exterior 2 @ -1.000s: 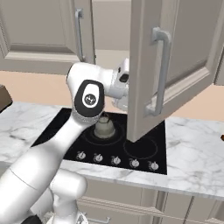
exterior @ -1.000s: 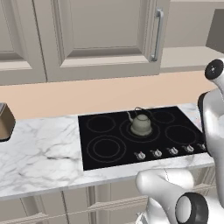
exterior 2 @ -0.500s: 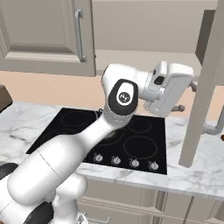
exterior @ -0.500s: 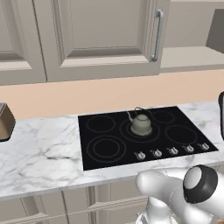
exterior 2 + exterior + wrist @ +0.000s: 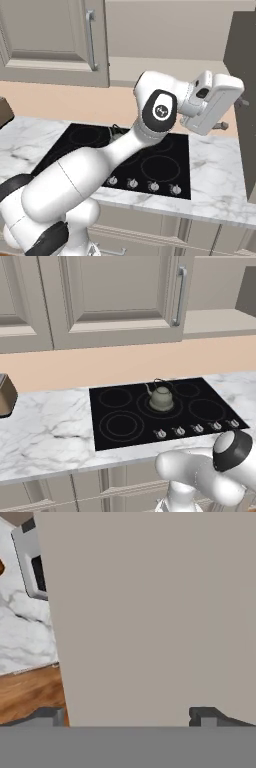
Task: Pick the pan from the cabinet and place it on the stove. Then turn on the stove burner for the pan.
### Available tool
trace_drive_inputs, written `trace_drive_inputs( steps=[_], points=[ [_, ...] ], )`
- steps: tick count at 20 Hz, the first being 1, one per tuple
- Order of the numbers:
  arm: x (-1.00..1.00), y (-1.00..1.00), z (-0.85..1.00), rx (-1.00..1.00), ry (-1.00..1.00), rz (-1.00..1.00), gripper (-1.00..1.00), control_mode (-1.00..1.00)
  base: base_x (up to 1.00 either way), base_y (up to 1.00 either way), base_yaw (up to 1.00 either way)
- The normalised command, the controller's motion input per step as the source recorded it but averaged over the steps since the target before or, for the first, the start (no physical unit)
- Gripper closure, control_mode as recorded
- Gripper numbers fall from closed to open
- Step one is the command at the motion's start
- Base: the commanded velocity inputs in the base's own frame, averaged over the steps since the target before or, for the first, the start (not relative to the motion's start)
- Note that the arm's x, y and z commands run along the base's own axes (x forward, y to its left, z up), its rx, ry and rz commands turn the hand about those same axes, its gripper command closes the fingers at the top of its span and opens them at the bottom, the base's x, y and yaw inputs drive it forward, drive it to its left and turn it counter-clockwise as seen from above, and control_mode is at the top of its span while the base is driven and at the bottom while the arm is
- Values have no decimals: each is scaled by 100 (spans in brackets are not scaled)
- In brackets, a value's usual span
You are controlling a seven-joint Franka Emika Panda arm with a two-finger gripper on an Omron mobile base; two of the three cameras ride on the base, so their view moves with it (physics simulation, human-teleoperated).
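One door [image 5: 243, 85] of the cabinet [image 5: 110, 301] stands swung wide. In the right base view it is a dark slab at 3 o'clock, edge-on to the camera. Beside it the plain beige shelf [image 5: 217, 322] lies exposed, at 2 o'clock in the left base view. Where the pan is on it, I cannot tell.

The gripper [image 5: 231, 115] sits up against this door, at 3 o'clock of the right base view. Its jaws are spread wide and clasp nothing. In the hand view the door's flat beige face lies close ahead. The two dark fingertips [image 5: 47, 716] stand far apart at 7 and 5 o'clock.

Below the cabinet, the stove [image 5: 100, 440] is set into the marble counter [image 5: 45, 431]. A grey-green kettle [image 5: 161, 398] stands upright on its middle ring. The silver knobs [image 5: 196, 428] run in a row along the front edge, at 5 o'clock from the kettle. The neighbouring cabinet door is closed, with its long bar handle [image 5: 179, 296] at 1 o'clock. A brown toaster [image 5: 5, 396] sits on the counter at 9 o'clock, well apart from the stove.
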Motion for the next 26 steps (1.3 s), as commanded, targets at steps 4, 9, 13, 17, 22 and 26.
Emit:
trace_drive_inputs(
  steps=[4,9,13,17,22,26],
  points=[
    [-18,73,-3,0,-12,1,-100,-100,0,0,0],
    [-11,100,-5,0,-14,2,-100,-100,0,0,0],
    [-12,100,-8,0,-19,6,-100,-100,0,0,0],
    [-10,100,-5,2,-26,10,-100,-100,0,0,0],
    [0,100,-3,5,-29,18,-100,-100,0,0,0],
    [0,100,0,8,-28,25,-100,-100,0,0,0]
  ],
)
